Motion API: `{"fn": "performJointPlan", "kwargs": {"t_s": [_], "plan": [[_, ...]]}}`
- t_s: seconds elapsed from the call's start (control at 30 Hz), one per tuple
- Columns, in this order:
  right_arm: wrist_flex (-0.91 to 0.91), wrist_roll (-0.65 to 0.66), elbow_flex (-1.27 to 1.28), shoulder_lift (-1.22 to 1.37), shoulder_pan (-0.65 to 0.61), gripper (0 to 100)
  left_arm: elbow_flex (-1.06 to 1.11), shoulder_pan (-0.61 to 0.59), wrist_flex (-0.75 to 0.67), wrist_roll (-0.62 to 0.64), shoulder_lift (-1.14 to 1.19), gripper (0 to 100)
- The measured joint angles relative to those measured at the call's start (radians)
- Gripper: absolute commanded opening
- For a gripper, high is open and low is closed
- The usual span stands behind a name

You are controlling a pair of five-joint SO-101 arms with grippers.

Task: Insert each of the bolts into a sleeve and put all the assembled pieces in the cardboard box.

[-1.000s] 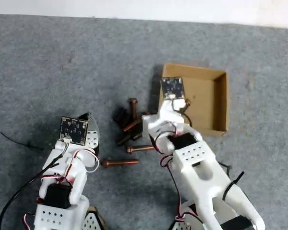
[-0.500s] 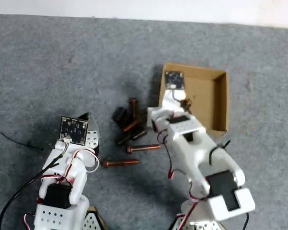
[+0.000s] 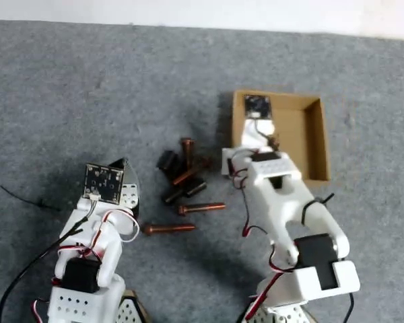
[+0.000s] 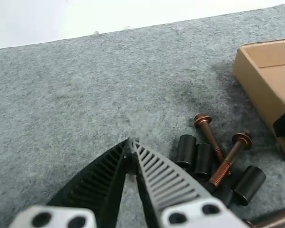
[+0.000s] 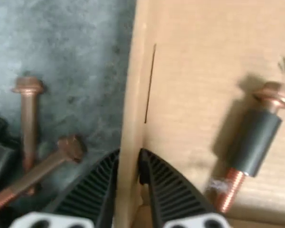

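The cardboard box (image 3: 321, 138) sits right of centre, and one bolt-in-sleeve piece (image 5: 253, 143) lies on its floor. My right gripper (image 5: 128, 159) straddles the box's near-left wall (image 5: 134, 66), shut on it with one finger inside and one outside. Left of the box, loose copper bolts (image 3: 187, 152) (image 3: 200, 208) (image 3: 168, 229) and black sleeves (image 3: 167, 161) (image 3: 195, 189) lie in a cluster. The same bolts (image 4: 208, 133) and sleeves (image 4: 185, 151) show in the left wrist view. My left gripper (image 4: 131, 146) is shut and empty, resting left of the cluster (image 3: 125, 164).
Grey carpet covers the whole table. A thin black cable (image 3: 23, 198) trails off at the far left. The right arm's body (image 3: 283, 202) stretches from the bottom edge up to the box.
The right arm has swung right and its rear joints have come into view. The cardboard box has shifted a little to the right with the gripper. The left arm has stayed still.
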Motion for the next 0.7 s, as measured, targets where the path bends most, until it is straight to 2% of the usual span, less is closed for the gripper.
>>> {"fn": "performJointPlan", "kwargs": {"t_s": [0.23,0.57,0.7], "plan": [[0.000,0.009,-0.046,0.002,0.158,0.5,0.000,0.000,0.000,0.000,0.000,1],[0.032,0.009,-0.218,0.196,0.255,0.8,0.000,0.000,0.000,0.000,0.000,1],[0.120,0.009,-0.305,0.232,0.259,11.8,0.000,0.000,0.000,0.000,0.000,1]]}}
